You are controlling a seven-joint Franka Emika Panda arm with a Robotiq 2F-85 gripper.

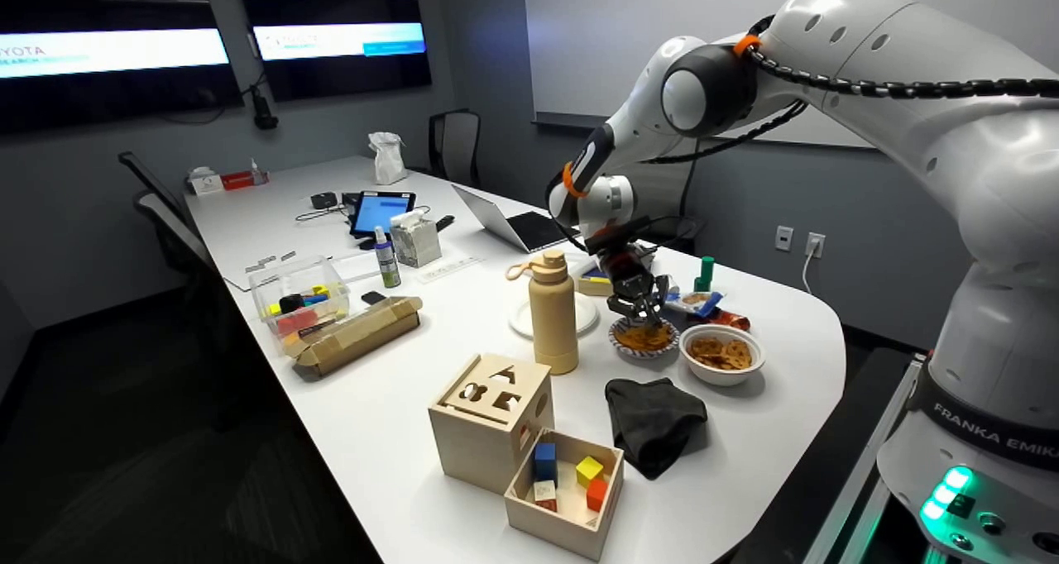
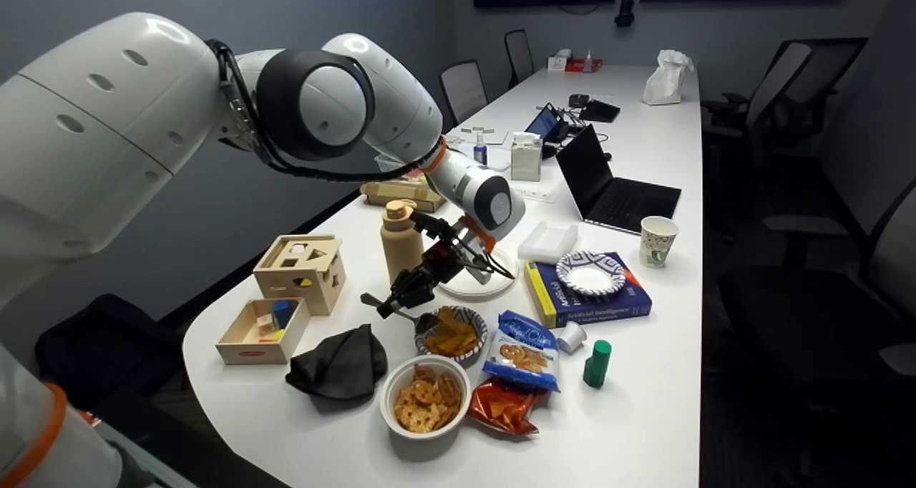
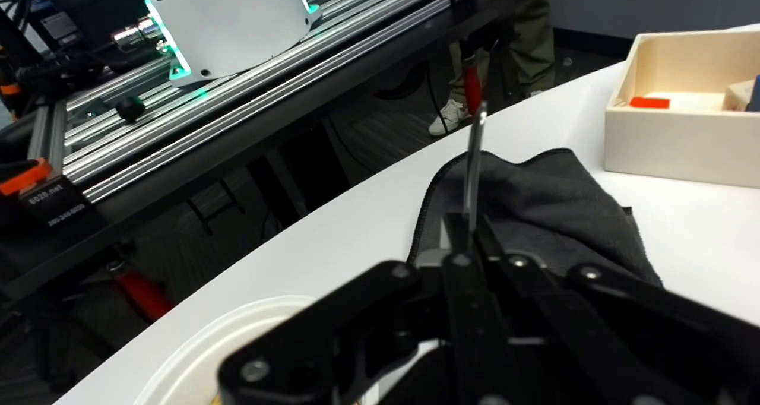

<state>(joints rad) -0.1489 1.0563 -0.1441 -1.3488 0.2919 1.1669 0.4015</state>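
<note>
One spoon [image 2: 426, 323] is pinched in our claw [image 2: 386, 308], and we should move it gently so the bowl [image 2: 479, 323] beneath stays put

metal spoon [image 2: 427, 323]: gripped, tilted, scoop end at chips [image 2: 454, 333] | chips: orange-brown, heaped | patterned paper bowl [image 2: 479, 326]: upright, holding chips, toward counter's [image 2: 608, 438] rounded end

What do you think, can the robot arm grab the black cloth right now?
Probably not yet: its gripper is shut on a spoon, so it would likely need to let go first. The black cloth itself lies close by, with nothing on top.
</note>
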